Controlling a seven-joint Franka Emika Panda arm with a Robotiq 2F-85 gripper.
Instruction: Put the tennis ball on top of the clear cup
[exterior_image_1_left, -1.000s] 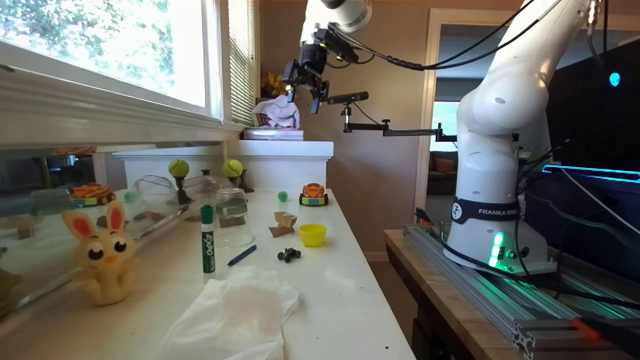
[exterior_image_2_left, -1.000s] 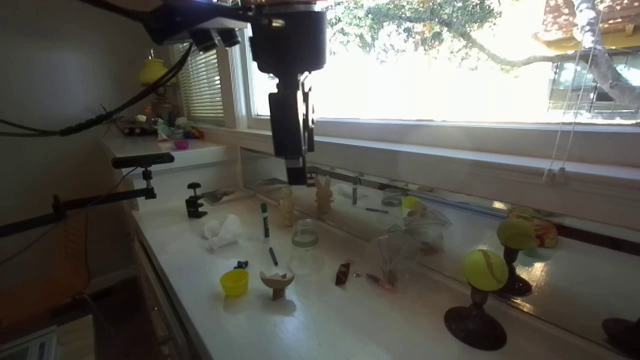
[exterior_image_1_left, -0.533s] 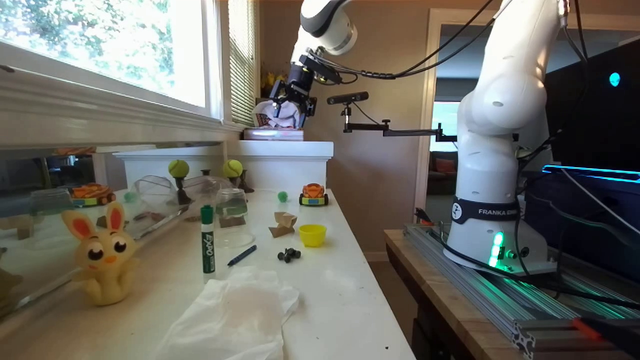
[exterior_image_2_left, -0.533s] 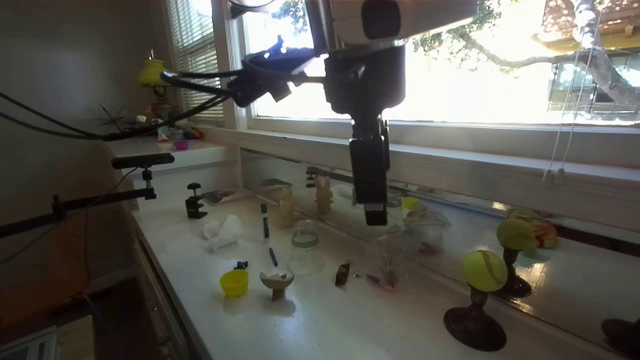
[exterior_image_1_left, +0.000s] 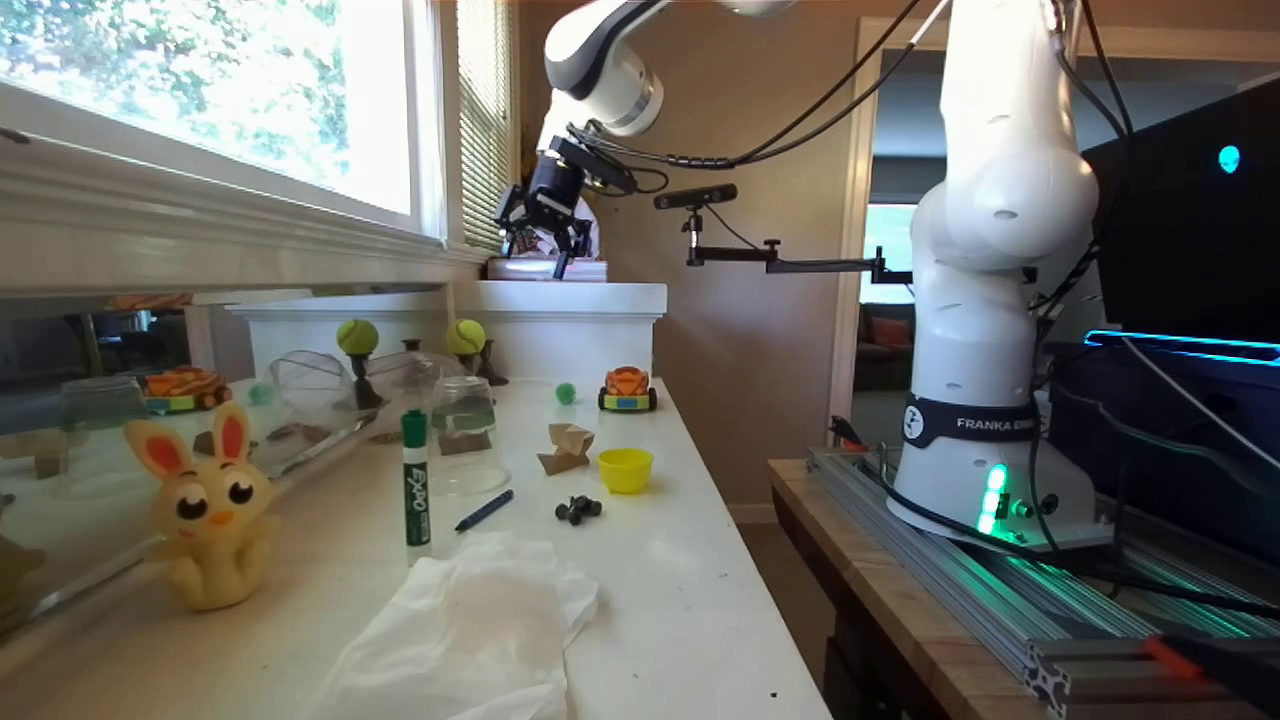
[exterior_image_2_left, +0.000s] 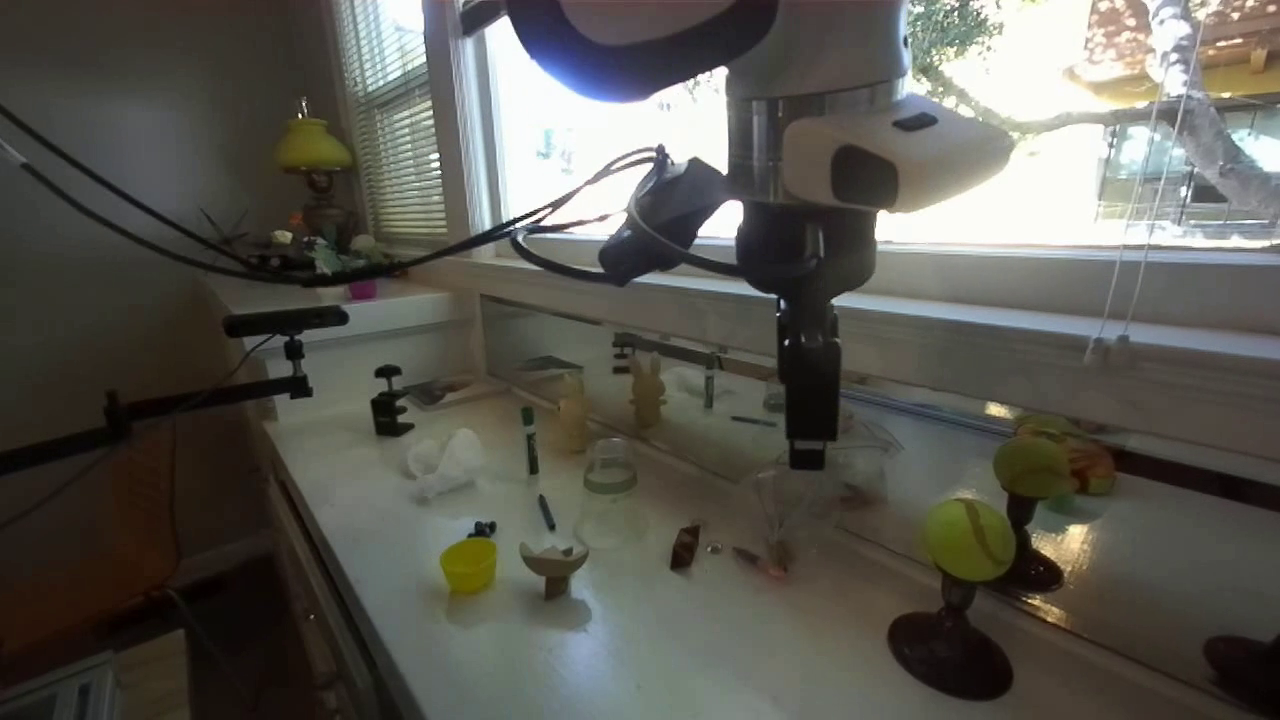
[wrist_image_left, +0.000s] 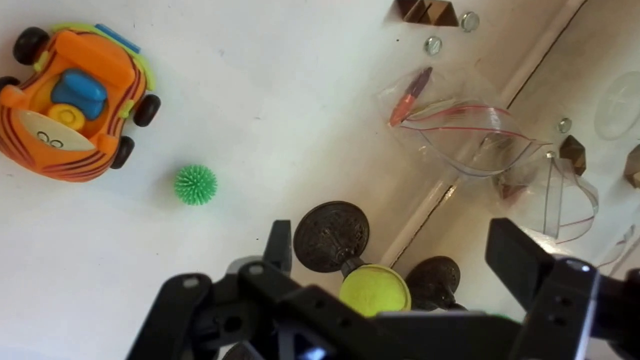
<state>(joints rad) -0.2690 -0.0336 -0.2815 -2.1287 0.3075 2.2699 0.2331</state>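
Down and across toward the tennis ball (exterior_image_2_left: 968, 540) swept our gripper (exterior_image_1_left: 534, 260) — jaws spread wide, nothing held — and with the ball perched on its dark stand (exterior_image_2_left: 950, 655), well apart from the clear cup (exterior_image_2_left: 610, 480), we reckoned the grasp was being lined up.

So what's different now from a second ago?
The gripper came down and across, toward the tennis ball, its jaws open. It grabbed nothing and let go of nothing. The tennis ball still sits on its dark candlestick, and the clear cup, yellow cup and green Expo marker stayed put.
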